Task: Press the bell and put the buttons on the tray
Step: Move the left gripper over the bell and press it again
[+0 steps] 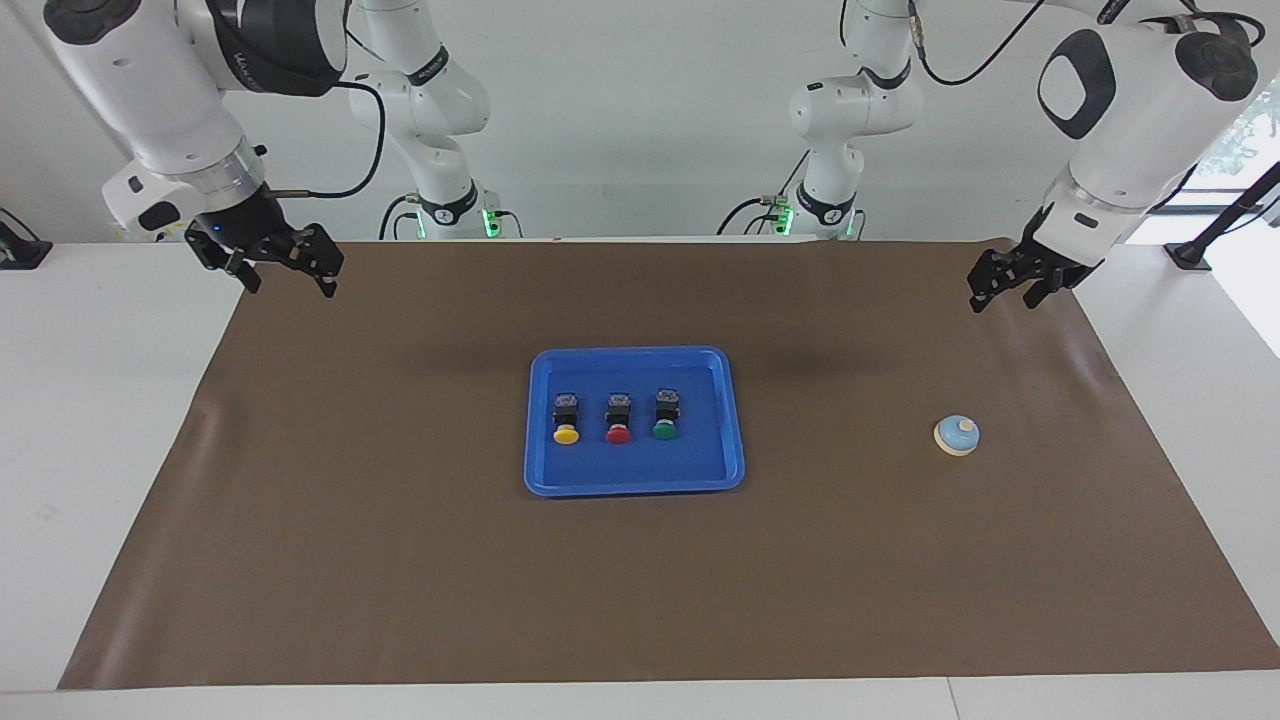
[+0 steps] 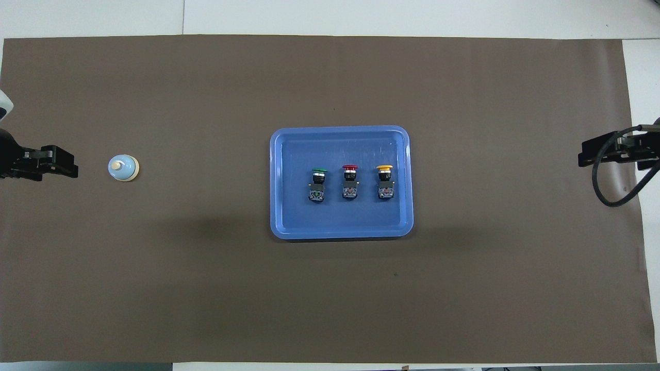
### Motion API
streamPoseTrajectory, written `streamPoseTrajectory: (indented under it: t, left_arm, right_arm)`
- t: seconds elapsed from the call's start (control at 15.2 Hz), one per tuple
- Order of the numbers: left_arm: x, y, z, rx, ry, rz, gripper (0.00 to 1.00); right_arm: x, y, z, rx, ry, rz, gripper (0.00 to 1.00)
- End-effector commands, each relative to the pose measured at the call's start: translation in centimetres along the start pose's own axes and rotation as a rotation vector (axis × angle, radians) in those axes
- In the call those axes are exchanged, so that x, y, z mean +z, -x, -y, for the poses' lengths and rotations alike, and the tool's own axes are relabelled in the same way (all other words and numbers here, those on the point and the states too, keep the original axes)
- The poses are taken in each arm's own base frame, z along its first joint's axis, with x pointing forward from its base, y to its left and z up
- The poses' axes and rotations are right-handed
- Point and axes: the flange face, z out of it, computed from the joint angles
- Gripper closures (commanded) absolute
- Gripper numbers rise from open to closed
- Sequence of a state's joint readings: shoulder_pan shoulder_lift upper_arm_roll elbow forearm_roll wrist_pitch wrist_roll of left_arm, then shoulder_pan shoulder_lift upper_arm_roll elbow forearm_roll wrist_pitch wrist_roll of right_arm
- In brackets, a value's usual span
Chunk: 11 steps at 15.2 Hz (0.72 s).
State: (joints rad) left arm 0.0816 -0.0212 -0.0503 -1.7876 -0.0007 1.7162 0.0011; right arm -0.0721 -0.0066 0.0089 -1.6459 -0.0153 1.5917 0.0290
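With all three buttons (image 1: 618, 417) sitting in the tray (image 1: 634, 484), the empty, part-open left gripper (image 1: 1008, 284) is wanting its tip centred on the bell (image 1: 957, 435) at six o'clock; the right gripper (image 1: 283, 272) is waiting, spread wide.

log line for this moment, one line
buttons: on tray | bell: untouched | left gripper: raised, empty | right gripper: open, waiting
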Motion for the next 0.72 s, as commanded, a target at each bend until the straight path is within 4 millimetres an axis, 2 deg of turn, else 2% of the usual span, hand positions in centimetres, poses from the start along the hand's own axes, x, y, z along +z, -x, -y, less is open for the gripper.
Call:
streamPoseTrajectory:
  t: [0.0,0.07,0.33,0.66]
  left_arm:
    - [0.8,1.3,3.0,-0.055,-0.012,-0.034,1.0]
    - [1.6,1.1,3.0,-0.055,-0.011,-0.021,1.0]
    - [8.0,-1.1,3.1,-0.048,-0.007,-0.002,1.0]
    - [12.5,-1.7,2.5,-0.019,-0.005,-0.003,1.0]
  right_arm:
    - [-0.1,0.0,-0.1,-0.012,-0.006,0.012,0.0]
    - [-0.1,0.0,-0.1,-0.012,-0.006,0.012,0.0]
    - [-0.1,0.0,-0.2,-0.009,-0.006,0.012,0.0]
    - [-0.1,0.0,-0.1,-0.011,-0.006,0.012,0.0]
